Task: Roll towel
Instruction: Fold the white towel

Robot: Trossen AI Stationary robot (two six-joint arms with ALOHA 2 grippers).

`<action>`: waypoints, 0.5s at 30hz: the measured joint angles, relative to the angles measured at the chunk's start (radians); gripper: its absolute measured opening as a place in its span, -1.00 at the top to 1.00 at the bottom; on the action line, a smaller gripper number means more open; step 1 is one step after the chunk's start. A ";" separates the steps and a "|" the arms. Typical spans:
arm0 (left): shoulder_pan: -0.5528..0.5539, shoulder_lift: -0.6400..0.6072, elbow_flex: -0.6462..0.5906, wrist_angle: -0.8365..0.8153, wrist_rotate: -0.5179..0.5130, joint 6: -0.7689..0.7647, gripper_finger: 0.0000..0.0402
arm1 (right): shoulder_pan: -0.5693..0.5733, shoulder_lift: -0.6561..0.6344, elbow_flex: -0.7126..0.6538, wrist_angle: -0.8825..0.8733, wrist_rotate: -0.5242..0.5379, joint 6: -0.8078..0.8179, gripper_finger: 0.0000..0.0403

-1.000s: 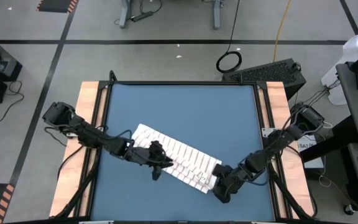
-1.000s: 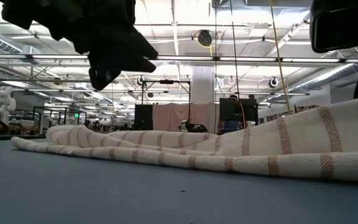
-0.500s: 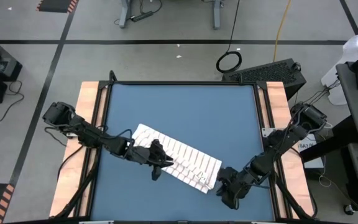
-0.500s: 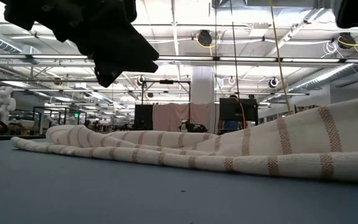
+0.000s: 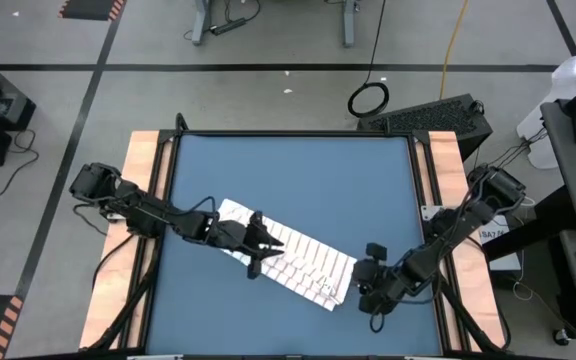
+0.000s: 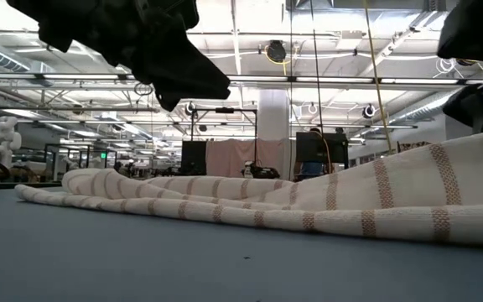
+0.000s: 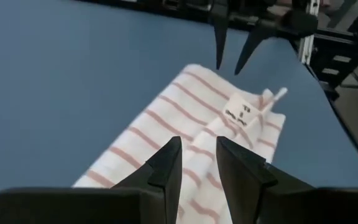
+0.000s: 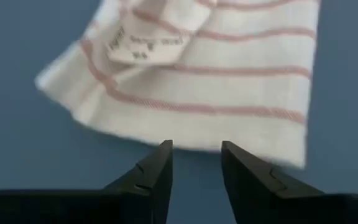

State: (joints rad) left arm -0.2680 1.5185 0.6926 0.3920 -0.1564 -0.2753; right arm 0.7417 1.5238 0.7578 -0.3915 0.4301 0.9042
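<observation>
One towel (image 5: 288, 256) lies on the blue table (image 5: 298, 180), and two grippers work at it. The towel sits in the near half of the table, laid slantwise from left-centre toward the near right.

The left gripper (image 5: 260, 243) hangs above the towel's left half; in the left wrist view its fingers (image 7: 166, 168) stand a little apart with cloth showing between them, nothing clamped. The right gripper (image 5: 366, 285) is just off the towel's right end, over bare table; its fingers (image 8: 157, 168) are apart and empty, the towel's edge just ahead of them.

The towel is white with thin reddish stripes, loosely folded into a long flat band, rumpled along its length. A small white label (image 8: 143, 45) with print lies on its right end.
</observation>
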 joint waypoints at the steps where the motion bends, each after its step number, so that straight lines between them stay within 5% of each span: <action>1: -0.001 0.000 0.000 0.003 -0.015 0.001 0.48 | 0.007 0.000 0.000 -0.016 0.016 0.005 0.37; 9: -0.079 0.000 0.000 0.079 -0.102 0.051 0.48 | 0.182 0.000 0.000 0.045 0.374 0.228 0.37; 15: -0.154 0.015 0.006 0.231 -0.141 0.055 0.48 | 0.304 0.030 0.000 0.240 0.486 0.326 0.37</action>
State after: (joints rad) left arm -0.4221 1.5339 0.6983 0.6228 -0.2976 -0.2203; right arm 1.0458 1.5535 0.7578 -0.1513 0.9165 1.2303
